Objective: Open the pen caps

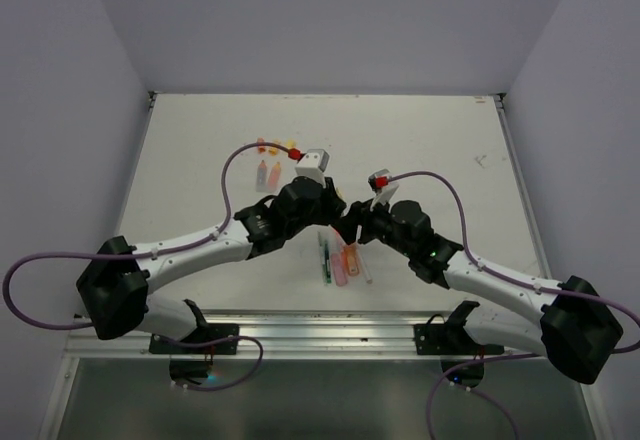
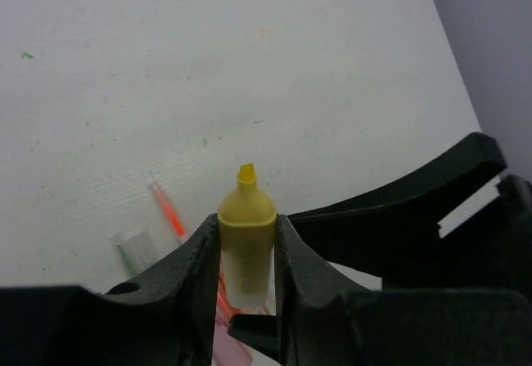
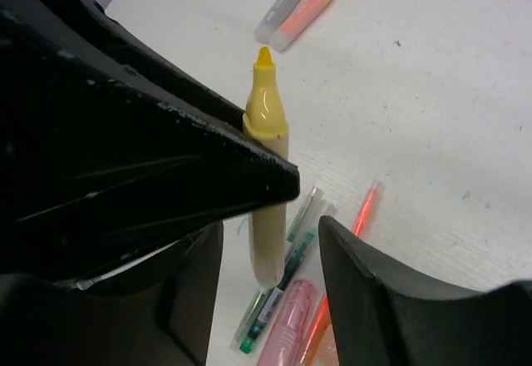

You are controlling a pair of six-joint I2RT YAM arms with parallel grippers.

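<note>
A white counter [image 1: 200,150] sits between pale walls [image 1: 60,110]. From overhead you see only both arms meeting at its middle; the wrist views tell you more. Your left end effector [image 2: 247,231] is clamped on the yellow highlighter [image 2: 246,208], which is held upright above the counter with its chisel tip bare. The right wrist view shows your right end effector [image 3: 266,233] with jaws apart on either side of that highlighter's lower end. You cannot tell whether they touch it. Beneath lie a pink highlighter [image 3: 287,333], green pens [image 3: 278,295] and a thin orange pen [image 3: 362,210]. Two uncapped pens [image 3: 295,8] lie farther off. The end effectors crowd each other, well in from the counter's edges and the walls.
</note>
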